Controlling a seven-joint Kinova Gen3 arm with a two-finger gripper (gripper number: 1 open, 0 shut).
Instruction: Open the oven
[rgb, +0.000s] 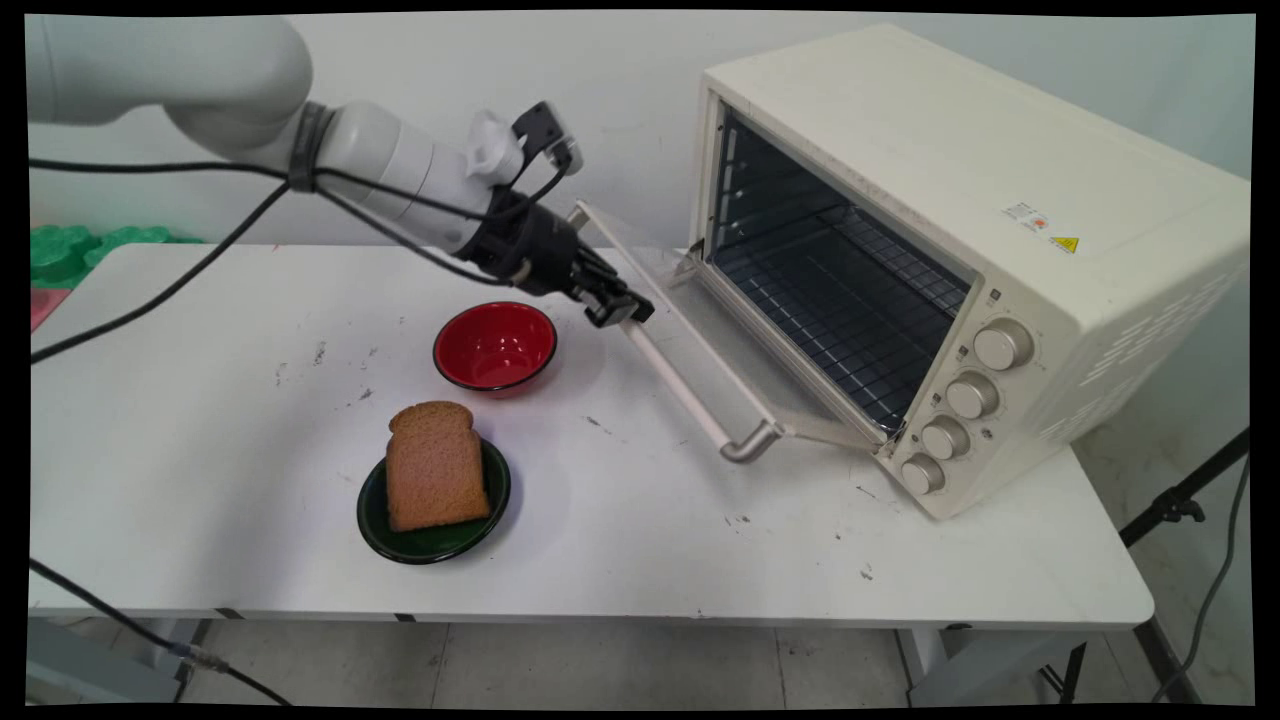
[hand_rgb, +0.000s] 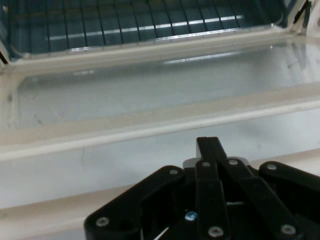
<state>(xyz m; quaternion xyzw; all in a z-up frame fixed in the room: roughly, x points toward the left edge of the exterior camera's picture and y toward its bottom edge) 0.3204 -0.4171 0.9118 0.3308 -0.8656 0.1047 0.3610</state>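
Over the open oven door (rgb: 760, 370), the end effector (rgb: 618, 308) hangs right at the door's long white handle bar (rgb: 680, 385), near that bar's middle. Its two fingers are pressed together with no gap between them, and they grip nothing; in the hand view the fingers (hand_rgb: 212, 165) stand as one closed black stack above the linkage, with the handle bar and the glass pane of the door running across just beyond them. Whether the tips actually touch the bar I cannot tell.

Past the door sits the cream toaster oven (rgb: 1000, 200), its cavity open and the wire rack (rgb: 840, 300) showing inside. On the desk (rgb: 200, 420), just to the left of the end effector and below it, stands an empty red bowl (rgb: 495, 345). Nearer the front edge lies a dark green plate (rgb: 433, 520) carrying a slice of brown bread (rgb: 435, 465).
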